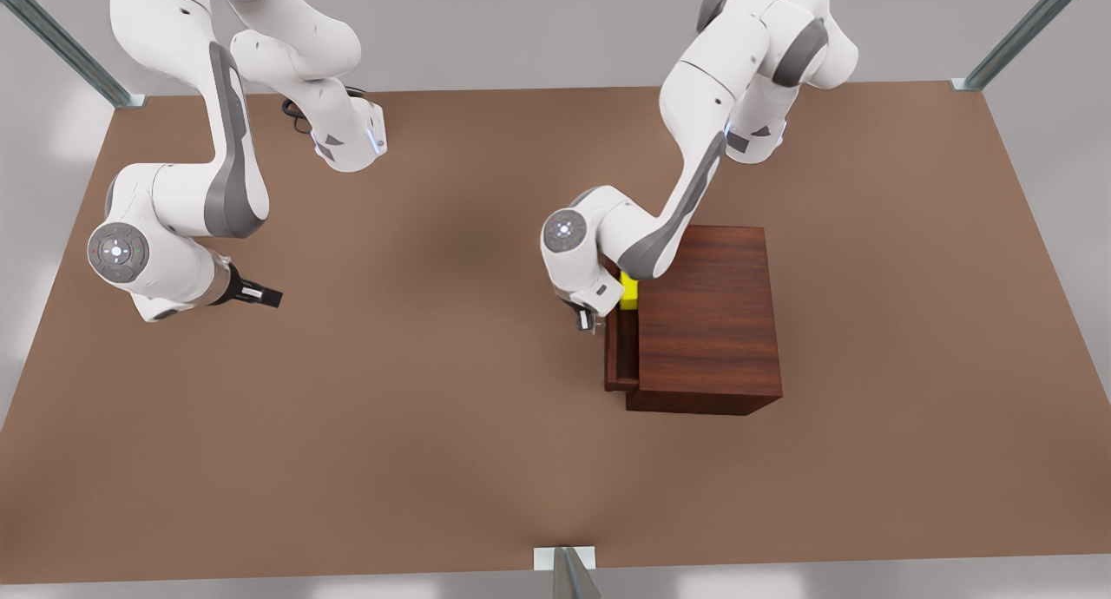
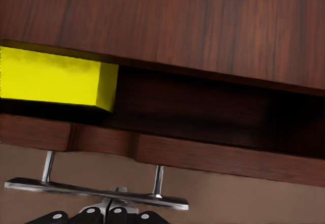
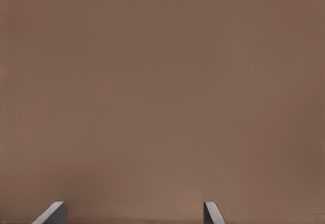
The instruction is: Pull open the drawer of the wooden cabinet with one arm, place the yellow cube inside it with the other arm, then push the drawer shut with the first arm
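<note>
The wooden cabinet [image 1: 712, 321] stands right of centre in the front view. Its drawer [image 1: 621, 356] juts out a short way toward the front view's left. Inside it, at the far end, lies the yellow cube [image 1: 628, 291]. My left gripper [image 1: 584, 319] is at the drawer's front. In the left wrist view the yellow cube [image 2: 51, 76] rests in the drawer [image 2: 203, 155] under the cabinet [image 2: 177, 21] top. My left gripper [image 2: 112, 206] is shut, its tips right at the silver handle [image 2: 96, 191]. My right gripper [image 1: 260, 295] waits open at the front view's left, holding nothing, above bare table [image 3: 152, 82].
The brown table [image 1: 434, 425] stretches wide around the cabinet. Metal frame posts [image 1: 568, 573] stand at its corners and at the middle of the near edge. The left arm's forearm [image 1: 660, 243] hangs over the cabinet's far corner.
</note>
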Motion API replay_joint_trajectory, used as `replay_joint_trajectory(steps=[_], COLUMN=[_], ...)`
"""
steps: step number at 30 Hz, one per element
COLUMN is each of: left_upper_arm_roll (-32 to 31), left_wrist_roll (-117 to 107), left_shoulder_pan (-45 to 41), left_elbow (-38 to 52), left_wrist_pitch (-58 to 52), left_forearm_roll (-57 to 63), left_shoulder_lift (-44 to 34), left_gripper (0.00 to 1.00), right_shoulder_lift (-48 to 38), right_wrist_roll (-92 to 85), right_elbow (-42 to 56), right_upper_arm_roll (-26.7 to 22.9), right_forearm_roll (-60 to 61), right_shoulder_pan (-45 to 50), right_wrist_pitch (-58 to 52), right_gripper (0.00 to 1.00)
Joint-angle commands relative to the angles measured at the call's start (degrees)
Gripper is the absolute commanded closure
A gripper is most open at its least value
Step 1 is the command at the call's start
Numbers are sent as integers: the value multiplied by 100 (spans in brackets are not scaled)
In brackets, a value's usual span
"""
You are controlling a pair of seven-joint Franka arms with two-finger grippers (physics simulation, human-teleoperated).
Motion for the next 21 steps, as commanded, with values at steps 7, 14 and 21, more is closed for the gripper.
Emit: replay_joint_trajectory(steps=[7, 14, 21], left_upper_arm_roll=[0, 0, 8], left_wrist_roll=[710, 1124, 3766], left_shoulder_pan=[338, 461, 1041], left_elbow=[-16, 1, 1056], left_wrist_pitch=[-731, -1048, -2119], left_forearm_roll=[-113, -174, -904], left_shoulder_lift=[-213, -257, -1205], left_gripper=[100, 100, 0], right_shoulder_lift=[-3, -3, -3], right_wrist_roll=[-822, -822, -822], right_elbow=[2, 11, 2], right_upper_arm_roll=[-3, -3, -3], right_forearm_roll=[3, 3, 3], right_shoulder_pan=[-5, -5, -5], right_wrist_pitch=[-1, -1, -1], right_gripper=[0, 0, 0])
